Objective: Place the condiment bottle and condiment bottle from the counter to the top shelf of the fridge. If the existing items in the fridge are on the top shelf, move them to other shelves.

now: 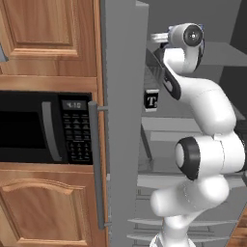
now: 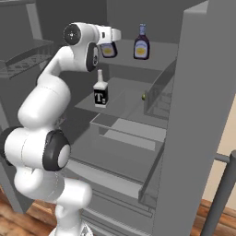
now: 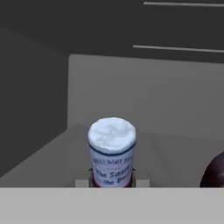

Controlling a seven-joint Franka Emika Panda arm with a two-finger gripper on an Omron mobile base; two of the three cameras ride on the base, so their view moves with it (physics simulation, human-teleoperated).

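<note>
The fridge [image 2: 203, 115] stands open in front of me. One condiment bottle [image 2: 141, 42], dark with a pale label, stands upright on the top shelf [image 2: 161, 53]. My gripper [image 2: 112, 40] is shut on the other condiment bottle [image 2: 108, 50] just to its left, at about the same height. In the hand view that held bottle [image 3: 112, 153] shows its white cap near the middle, with my gripper [image 3: 112, 181] at its neck, and the standing bottle [image 3: 215, 171] peeks in at the right edge. The counter is out of view.
A black "T" bottle [image 2: 100, 93] [image 1: 152, 100] and a small olive-green fruit [image 2: 144, 97] sit on the shelf below. Translucent drawers [image 2: 124, 133] lie lower. The fridge door [image 1: 123, 120] with its bar handle [image 1: 95, 164] stands left, beside a black microwave [image 1: 43, 128].
</note>
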